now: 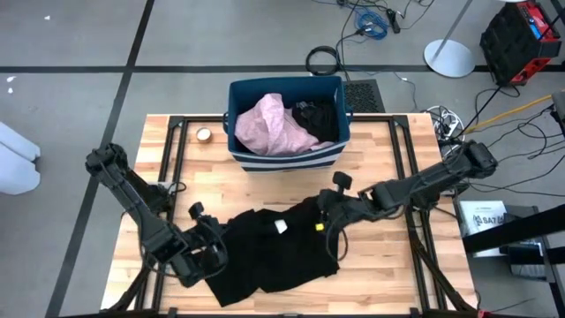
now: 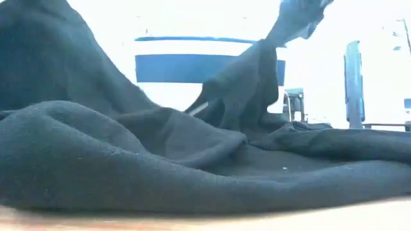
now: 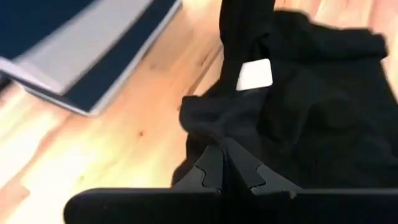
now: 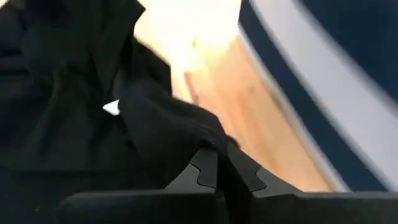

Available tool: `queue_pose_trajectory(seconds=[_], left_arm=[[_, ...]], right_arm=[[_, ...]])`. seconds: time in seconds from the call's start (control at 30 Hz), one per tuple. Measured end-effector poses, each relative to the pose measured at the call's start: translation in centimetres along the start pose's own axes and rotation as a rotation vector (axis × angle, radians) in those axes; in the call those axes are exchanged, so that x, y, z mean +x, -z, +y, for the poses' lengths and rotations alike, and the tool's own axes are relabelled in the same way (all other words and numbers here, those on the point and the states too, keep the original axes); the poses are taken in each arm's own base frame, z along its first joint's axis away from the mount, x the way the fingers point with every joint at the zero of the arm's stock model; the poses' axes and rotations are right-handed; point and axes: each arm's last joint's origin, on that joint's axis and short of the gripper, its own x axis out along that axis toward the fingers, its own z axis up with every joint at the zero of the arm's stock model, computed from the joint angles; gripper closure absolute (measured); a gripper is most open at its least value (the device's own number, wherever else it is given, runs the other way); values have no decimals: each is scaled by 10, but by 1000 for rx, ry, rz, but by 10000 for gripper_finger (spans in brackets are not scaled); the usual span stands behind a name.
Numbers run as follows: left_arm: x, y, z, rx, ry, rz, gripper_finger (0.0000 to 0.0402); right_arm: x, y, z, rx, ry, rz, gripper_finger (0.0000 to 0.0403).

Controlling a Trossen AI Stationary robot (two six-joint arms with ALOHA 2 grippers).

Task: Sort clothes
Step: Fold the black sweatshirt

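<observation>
The left gripper (image 1: 214,250) is clenched on the left edge of the black garment (image 1: 274,252), lower centre of the high view; the right gripper (image 1: 328,215) pinches its upper right edge. The pink garment (image 1: 275,125) lies in the blue bin (image 1: 287,87) at upper centre of the table (image 1: 388,265).

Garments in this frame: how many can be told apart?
3: a black garment spread on the table's near side, held by both grippers; a pink garment and a dark piece inside the bin. More may lie hidden underneath.
</observation>
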Motion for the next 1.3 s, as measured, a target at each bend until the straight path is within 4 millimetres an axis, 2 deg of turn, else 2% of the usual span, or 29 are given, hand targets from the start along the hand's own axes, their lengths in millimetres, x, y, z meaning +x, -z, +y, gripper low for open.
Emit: queue_pose_trajectory(seconds=[0.17, 0.33, 0.5, 0.67, 0.77, 0.9, 1.1, 1.2, 1.3], left_arm=[[17, 11, 3, -19, -3, 73, 398], [24, 11, 6, -36, -7, 113, 377], [25, 11, 5, -10, 9, 135, 366], [25, 8, -5, 102, 126, 152, 362], [25, 7, -7, 140, 175, 188, 344], [19, -3, -6, 156, 177, 227, 294], [-16, -46, 2, 144, 179, 224, 225], [-33, -66, 5, 150, 215, 165, 208], [-42, -79, 7, 186, 200, 34, 203]], right_arm=[[23, 19, -9, 97, -90, 61, 403], [38, 36, -10, 145, -231, 58, 403], [41, 44, -8, 163, -326, 97, 403], [39, 46, -4, 194, -346, 113, 393], [37, 47, -1, 147, -355, 112, 364], [33, 50, 5, 63, -379, 103, 303], [40, 60, 15, -7, -376, 142, 198], [51, 69, 20, -41, -361, 189, 158], [62, 78, 24, -92, -365, 234, 134]])
